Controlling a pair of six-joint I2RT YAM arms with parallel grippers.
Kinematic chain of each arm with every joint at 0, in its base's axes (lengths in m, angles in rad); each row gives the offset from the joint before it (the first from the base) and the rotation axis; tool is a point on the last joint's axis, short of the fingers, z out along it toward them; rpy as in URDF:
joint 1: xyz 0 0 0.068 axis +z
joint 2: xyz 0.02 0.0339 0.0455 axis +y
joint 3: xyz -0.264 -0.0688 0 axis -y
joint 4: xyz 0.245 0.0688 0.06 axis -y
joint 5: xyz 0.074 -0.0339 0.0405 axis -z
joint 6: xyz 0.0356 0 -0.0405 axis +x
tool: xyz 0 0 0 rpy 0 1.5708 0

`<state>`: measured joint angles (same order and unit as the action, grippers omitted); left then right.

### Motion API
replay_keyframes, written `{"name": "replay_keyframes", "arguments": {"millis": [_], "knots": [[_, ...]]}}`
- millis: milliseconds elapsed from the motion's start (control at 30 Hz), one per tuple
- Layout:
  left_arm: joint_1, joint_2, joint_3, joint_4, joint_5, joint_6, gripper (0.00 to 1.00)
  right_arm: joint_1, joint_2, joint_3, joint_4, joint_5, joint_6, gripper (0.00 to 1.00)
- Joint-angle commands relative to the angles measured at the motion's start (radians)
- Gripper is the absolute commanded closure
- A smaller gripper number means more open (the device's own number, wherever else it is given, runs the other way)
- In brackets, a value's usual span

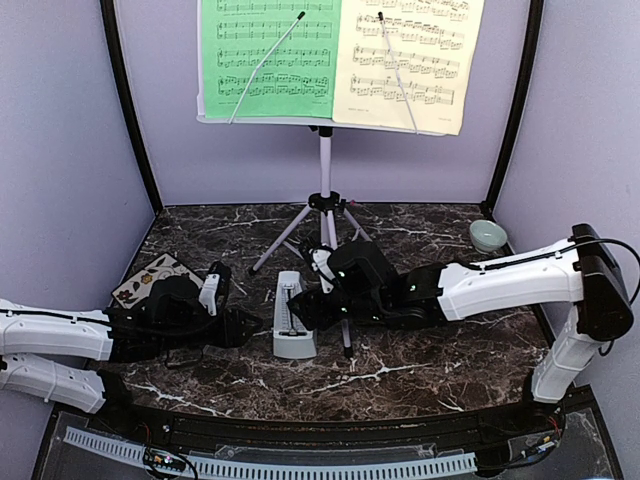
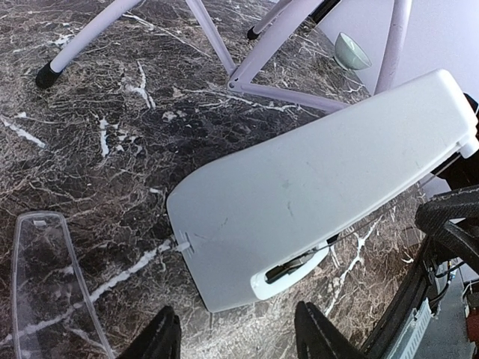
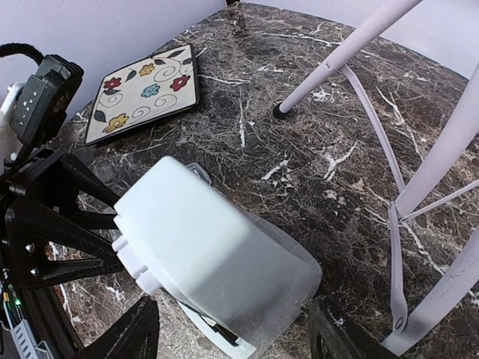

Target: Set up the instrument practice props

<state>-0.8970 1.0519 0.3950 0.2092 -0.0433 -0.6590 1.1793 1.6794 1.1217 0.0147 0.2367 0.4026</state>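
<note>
Metronome (image 1: 293, 318), light-grey pyramid, near front edge of dark marble table (image 1: 420, 370); left gripper (image 2: 239, 340) jaws open just beside it, right gripper (image 3: 239, 340) jaws in front of it, contact unclear.

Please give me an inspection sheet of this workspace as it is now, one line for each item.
Surface: dark marble table, white veins.
Job's things: music stand upright at back, green sheet and yellow sheet on it; metronome between both grippers.
Clutter: floral tile at left; small bowl far right.
Grippers: left gripper open; right gripper open in front of metronome.
Cables: black cable along right arm.
Surroundings: lilac walls.
</note>
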Motion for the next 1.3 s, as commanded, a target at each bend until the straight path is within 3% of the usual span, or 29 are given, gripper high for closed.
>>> {"name": "replay_keyframes", "arguments": {"millis": [0, 333, 467, 600, 900, 1067, 1267], "knots": [[-0.005, -0.022, -0.002, -0.015, -0.009, 0.013, 0.46, 0.009, 0.017, 0.024, 0.055, 0.014, 0.009, 0.31], [-0.004, -0.04, -0.007, -0.024, -0.015, 0.012, 0.47, 0.008, 0.015, 0.024, 0.053, 0.05, 0.017, 0.35], [-0.005, -0.038, -0.009, -0.022, -0.015, 0.013, 0.47, 0.009, 0.015, 0.024, 0.065, 0.047, 0.018, 0.28], [-0.005, -0.034, -0.006, -0.019, -0.015, 0.015, 0.47, 0.008, 0.028, 0.055, 0.068, 0.042, 0.012, 0.28], [-0.005, -0.036, -0.006, -0.022, -0.017, 0.016, 0.47, 0.007, 0.034, 0.059, 0.063, 0.069, 0.007, 0.37], [-0.004, -0.035, -0.004, -0.024, -0.019, 0.025, 0.47, 0.008, 0.02, 0.041, 0.061, 0.07, 0.006, 0.48], [-0.005, -0.027, -0.004, -0.013, -0.016, 0.023, 0.47, 0.007, -0.01, -0.016, 0.064, 0.07, 0.007, 0.55]]}}
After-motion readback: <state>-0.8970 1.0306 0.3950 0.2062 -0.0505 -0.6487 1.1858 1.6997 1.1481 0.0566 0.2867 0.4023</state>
